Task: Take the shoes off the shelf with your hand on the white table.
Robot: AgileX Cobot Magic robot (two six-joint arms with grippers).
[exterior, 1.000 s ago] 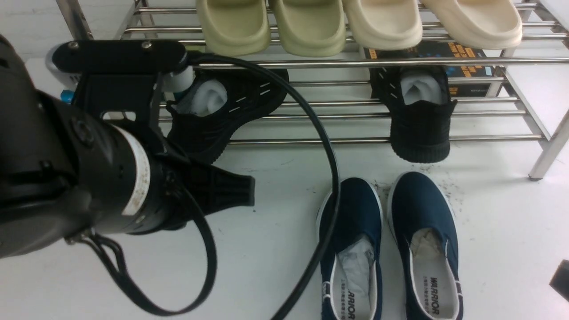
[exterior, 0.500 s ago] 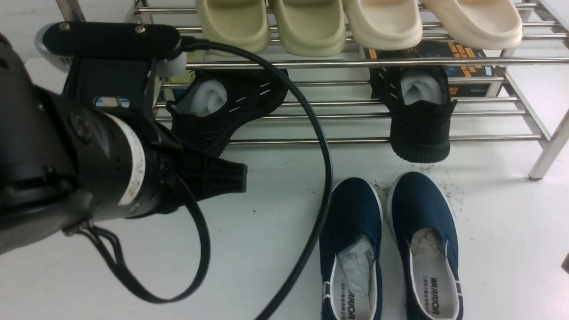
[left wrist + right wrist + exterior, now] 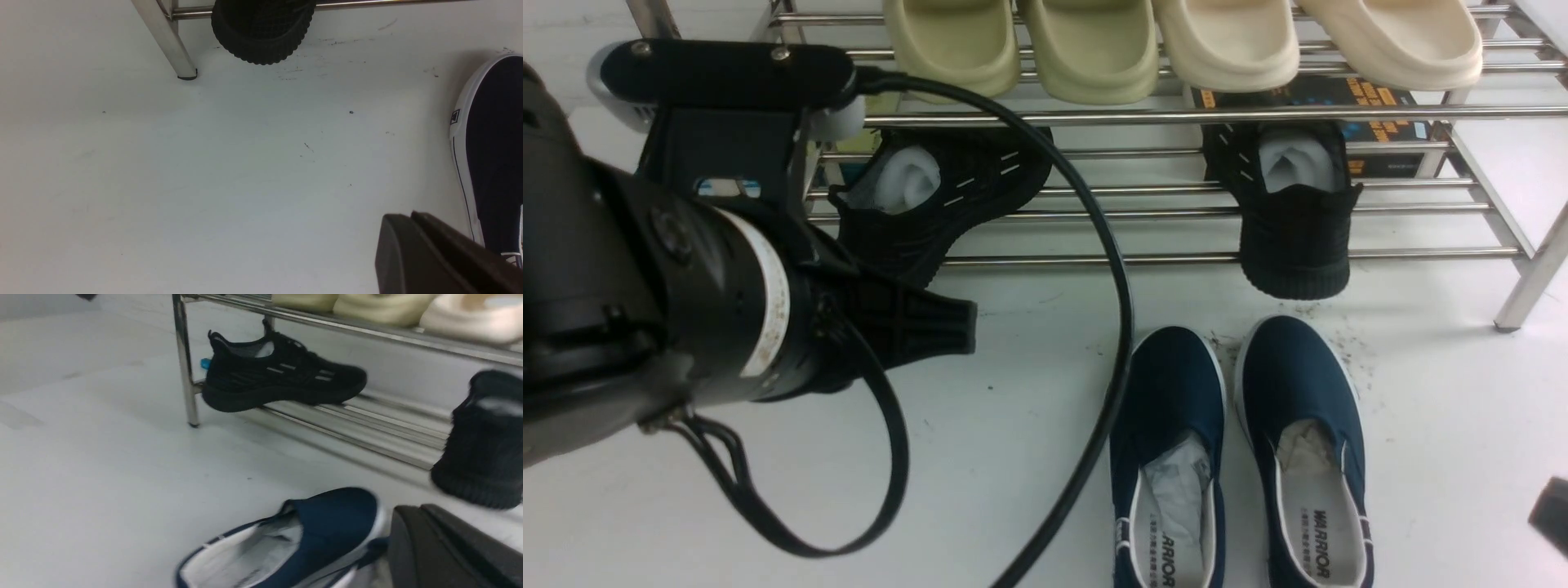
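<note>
I saw left gripper (image 3: 969, 327) and right gripper (image 3: 412, 522) closed together, empty; open worktop (image 3: 1013, 392) lay between left gripper and shoes (image 3: 1176, 384) rightward.

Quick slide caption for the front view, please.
Navy slip-ons side by side on the white table before the chrome shelf; left gripper shut and empty to their left.

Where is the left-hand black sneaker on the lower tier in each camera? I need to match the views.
Front view: black sneaker, angled on the shelf lower tier, heel overhanging the front bar.
Left wrist view: only its heel shows, next to the shelf leg.
Right wrist view: whole sneaker side-on, right beside that leg.
Shared landmark: the shelf leg at the robot's left.
</note>
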